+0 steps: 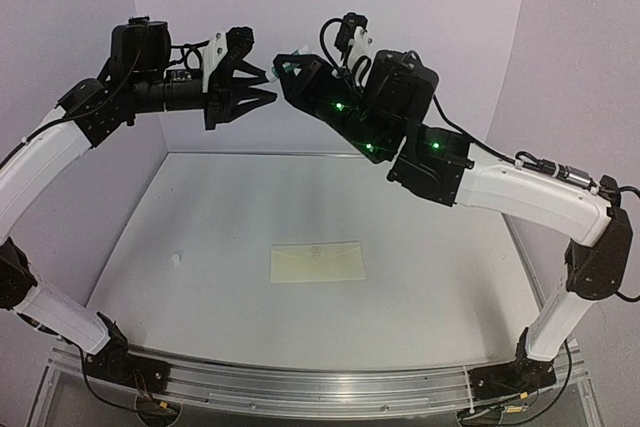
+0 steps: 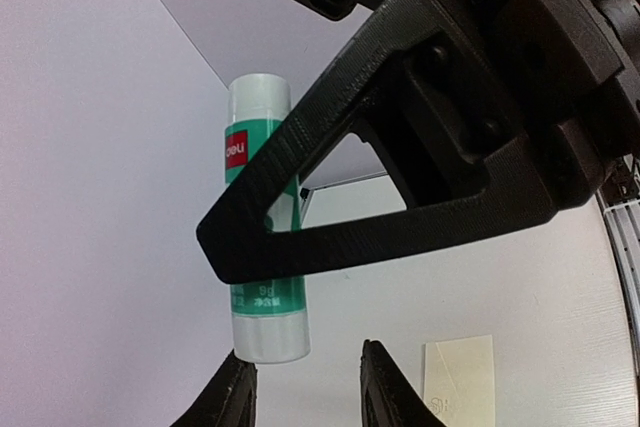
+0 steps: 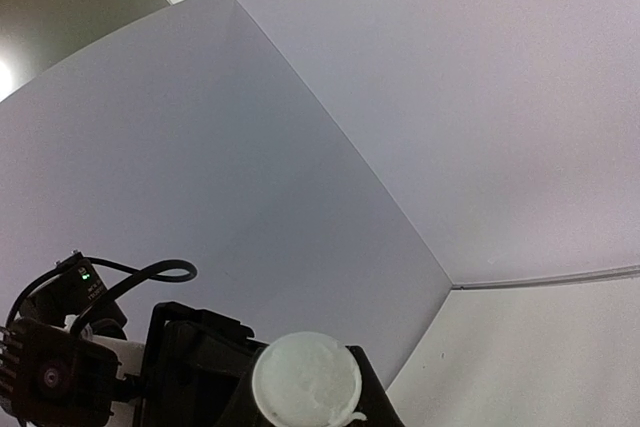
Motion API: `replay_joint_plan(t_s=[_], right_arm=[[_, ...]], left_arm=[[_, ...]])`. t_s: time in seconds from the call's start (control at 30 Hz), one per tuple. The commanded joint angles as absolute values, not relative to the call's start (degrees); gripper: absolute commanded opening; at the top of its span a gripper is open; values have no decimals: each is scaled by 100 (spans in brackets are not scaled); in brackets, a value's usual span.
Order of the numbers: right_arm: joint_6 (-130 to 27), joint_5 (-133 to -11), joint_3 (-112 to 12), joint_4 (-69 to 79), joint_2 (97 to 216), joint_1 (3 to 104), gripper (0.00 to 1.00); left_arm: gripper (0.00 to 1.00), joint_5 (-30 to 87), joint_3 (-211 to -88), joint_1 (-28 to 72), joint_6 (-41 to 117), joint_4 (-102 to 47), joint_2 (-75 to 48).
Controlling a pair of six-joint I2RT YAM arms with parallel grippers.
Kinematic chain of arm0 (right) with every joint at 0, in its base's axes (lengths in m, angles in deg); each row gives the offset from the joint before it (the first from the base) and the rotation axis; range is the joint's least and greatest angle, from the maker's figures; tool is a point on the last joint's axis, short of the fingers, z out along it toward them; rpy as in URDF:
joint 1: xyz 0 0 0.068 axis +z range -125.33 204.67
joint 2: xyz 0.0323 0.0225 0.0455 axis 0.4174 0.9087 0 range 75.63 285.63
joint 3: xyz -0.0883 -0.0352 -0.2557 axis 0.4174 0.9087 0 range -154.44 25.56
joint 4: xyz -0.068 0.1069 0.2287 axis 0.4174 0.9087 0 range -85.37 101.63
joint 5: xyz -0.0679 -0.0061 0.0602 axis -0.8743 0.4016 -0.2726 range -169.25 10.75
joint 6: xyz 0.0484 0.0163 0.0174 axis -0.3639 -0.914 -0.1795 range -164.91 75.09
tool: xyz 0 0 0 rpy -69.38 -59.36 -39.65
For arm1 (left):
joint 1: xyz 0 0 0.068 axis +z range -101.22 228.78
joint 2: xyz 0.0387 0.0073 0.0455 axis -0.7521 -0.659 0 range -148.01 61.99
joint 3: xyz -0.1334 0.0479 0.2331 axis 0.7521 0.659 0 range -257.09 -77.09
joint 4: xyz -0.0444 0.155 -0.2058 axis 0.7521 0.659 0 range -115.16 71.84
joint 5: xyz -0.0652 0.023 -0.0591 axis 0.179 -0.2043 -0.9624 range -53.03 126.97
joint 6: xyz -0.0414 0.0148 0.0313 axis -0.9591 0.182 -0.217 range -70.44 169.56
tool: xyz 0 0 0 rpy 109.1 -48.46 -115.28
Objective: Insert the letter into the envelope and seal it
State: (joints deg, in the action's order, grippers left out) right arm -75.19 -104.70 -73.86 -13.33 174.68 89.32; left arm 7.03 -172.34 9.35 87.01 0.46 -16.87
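Found envelope [image 1: 318, 263] flat at middle of worktop [image 1: 430, 277], well inside every edge; could not tell its contents. High above, saw right pincer [image 1: 288, 72] pinching glue stick [image 2: 268, 317], left pincer [image 2: 305, 382] spread, tips just beside the stick's white end

Envelope [image 1: 317, 263] is lying flat at worktop [image 1: 420, 207] centre, small piece [image 1: 176, 259] well to its left. Left tool [image 1: 268, 87] and right tool [image 1: 288, 72] are being held high over the far side, facing; glue stick [image 2: 258, 102] is being gripped in the right one.
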Motion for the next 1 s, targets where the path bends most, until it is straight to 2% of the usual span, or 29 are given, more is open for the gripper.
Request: replay_joint_plan(t_s=[0.0, 0.33, 0.63, 0.97], right_arm=[[-7541, -10462, -7606, -1373, 17486, 8955, 0], [-7546, -10438, -7545, -1207, 17416, 8955, 0], [-7551, -10423, -7629, -1198, 17499, 8955, 0], [-7546, -10356, -7722, -1113, 17574, 8957, 0]], left_arm=[[33, 682, -17430, 896, 8639, -44, -1667], [42, 1067, -17438, 895, 8449, -229, -1705], [36, 606, -17462, 896, 8517, -53, -1688], [18, 561, -17496, 897, 8499, -2, -1693]])
